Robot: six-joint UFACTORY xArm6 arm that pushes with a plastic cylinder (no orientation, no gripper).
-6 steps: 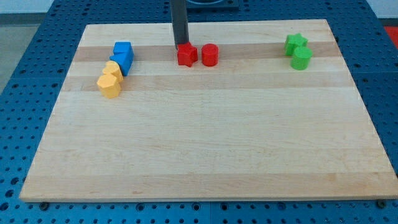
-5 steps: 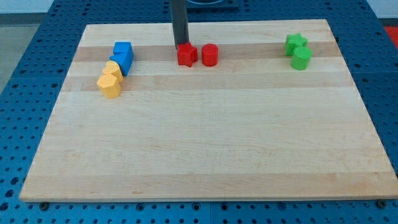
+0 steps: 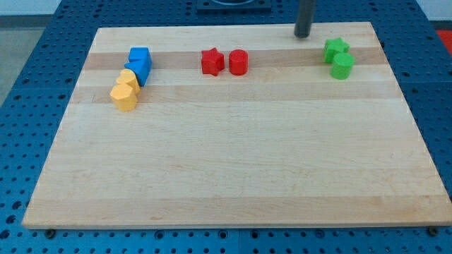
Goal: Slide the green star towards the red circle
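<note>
The green star (image 3: 336, 49) lies near the board's top right, touching a green cylinder (image 3: 342, 66) just below it. The red circle (image 3: 238, 62) sits at the top middle, with a red star (image 3: 212, 61) close on its left. My tip (image 3: 303, 35) is near the board's top edge, up and to the left of the green star, apart from it, and well to the right of the red circle.
Two blue blocks (image 3: 139, 63) and two yellow blocks (image 3: 126, 89) are clustered at the board's upper left. The wooden board (image 3: 233, 162) lies on a blue perforated table.
My tip has moved from just above the red star far to the right, to a spot near the green star. No block has moved.
</note>
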